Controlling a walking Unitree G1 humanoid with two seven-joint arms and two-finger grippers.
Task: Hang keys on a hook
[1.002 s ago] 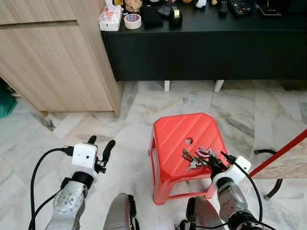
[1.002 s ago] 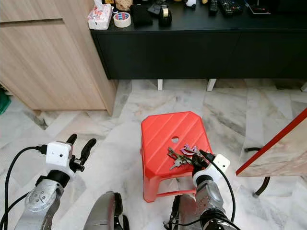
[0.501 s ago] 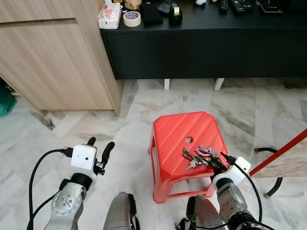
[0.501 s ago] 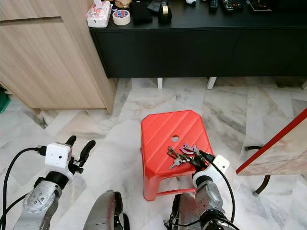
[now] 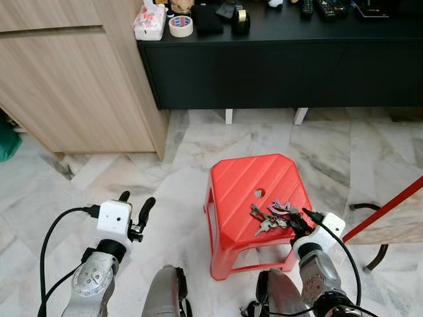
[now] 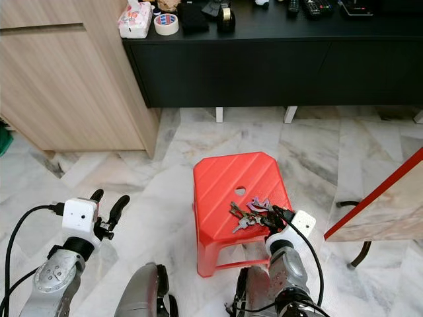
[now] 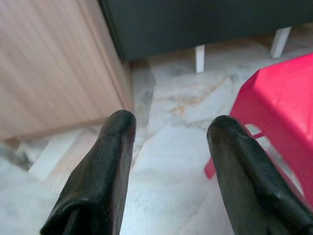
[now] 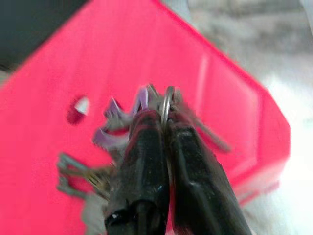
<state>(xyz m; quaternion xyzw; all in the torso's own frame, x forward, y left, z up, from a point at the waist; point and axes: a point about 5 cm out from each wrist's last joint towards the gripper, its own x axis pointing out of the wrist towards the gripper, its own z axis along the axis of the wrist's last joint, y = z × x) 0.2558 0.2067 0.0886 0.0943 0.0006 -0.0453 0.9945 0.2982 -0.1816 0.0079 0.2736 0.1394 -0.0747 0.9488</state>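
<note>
Keys (image 5: 269,217) lie in a bunch on the near right part of a red stool (image 5: 246,191), just in front of the small hole in its seat, with a purple tag among the metal blades. The right pincer (image 5: 299,220) reaches onto that corner of the stool; in the right wrist view its two black fingers (image 8: 146,161) are pressed nearly together with the key ring (image 8: 167,105) nipped between their tips, the rest of the bunch spread on the seat ahead. That view is blurred, so single keys are hard to tell apart. The left pincer (image 5: 133,206) hangs over the marble floor (image 5: 178,158) well to the left of the stool, fingers spread wide and holding nothing. Beyond the stool stands a black tabletop (image 5: 284,26) carrying a tape roll (image 5: 182,26) and other small things cut off by the frame's top edge, with a wooden cabinet (image 5: 73,79) to its left.
</note>
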